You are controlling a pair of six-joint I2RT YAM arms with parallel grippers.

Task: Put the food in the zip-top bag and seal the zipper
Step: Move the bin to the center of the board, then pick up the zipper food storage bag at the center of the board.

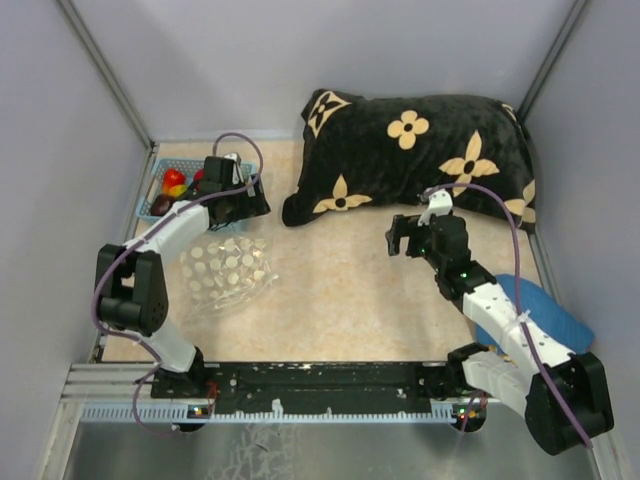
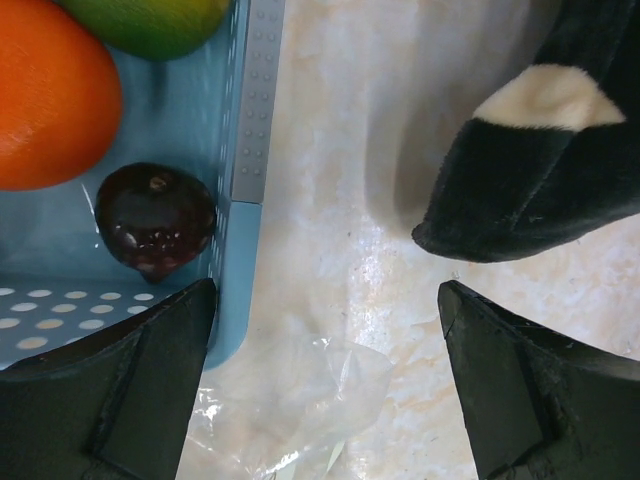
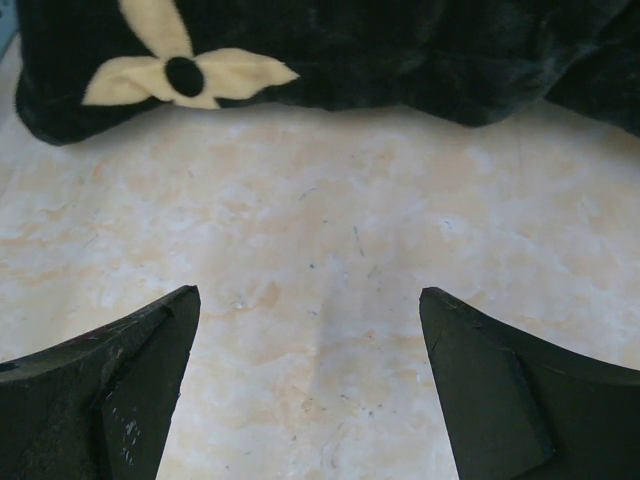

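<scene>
Light blue perforated plastic basket [image 2: 255, 100], far left of marbled beige bench [image 1: 340, 290]: holds smooth orange toy fruit [image 2: 45, 95], green toy fruit [image 2: 150, 20], red toy fruit [image 1: 174, 178] and glossy dark brown toy fruit [image 2: 155, 218]. Crinkly clear white-dotted zip-top bag [image 1: 225, 270]: lies on bench just near of basket. The left jaws and right jaws: spread wide, holding nothing.

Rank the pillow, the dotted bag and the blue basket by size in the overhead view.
Largest: pillow.
Then dotted bag and blue basket, about alike; the left arm hides part of the basket.
</scene>
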